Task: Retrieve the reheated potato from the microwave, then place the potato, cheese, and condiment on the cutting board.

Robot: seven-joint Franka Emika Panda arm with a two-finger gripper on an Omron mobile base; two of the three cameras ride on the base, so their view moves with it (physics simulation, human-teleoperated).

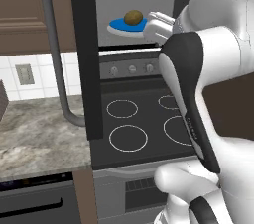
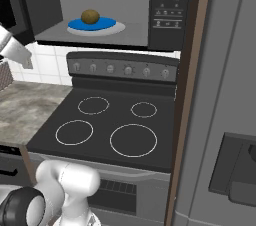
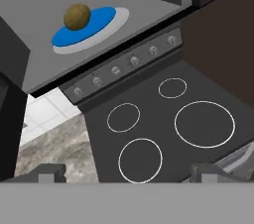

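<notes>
1. The potato (image 3: 77, 17) sits on a blue plate (image 3: 99, 29) inside the open microwave (image 2: 125, 34), ahead of the gripper (image 3: 126, 172) and at about the same height.
2. In the hand view the two finger tips (image 3: 49, 172) rise far apart at the bottom edge, so the jaws stand wide with nothing between them; below them lies the stovetop, not the potato.
3. In the left base view the hand (image 1: 158, 25) hovers just beside the plate's right edge, near the mouth of the microwave, apart from the potato (image 1: 133, 17).
4. The blue plate rests on a pale round turntable (image 2: 114, 29) on the grey microwave floor; the microwave door (image 1: 85, 54) hangs open to the left.
5. Below is a black stovetop (image 2: 107, 125) with four ring burners and a row of knobs (image 2: 127, 70).
6. A mottled stone counter (image 1: 39, 134) lies left of the stove, backed by white wall tiles (image 1: 20, 74).
</notes>
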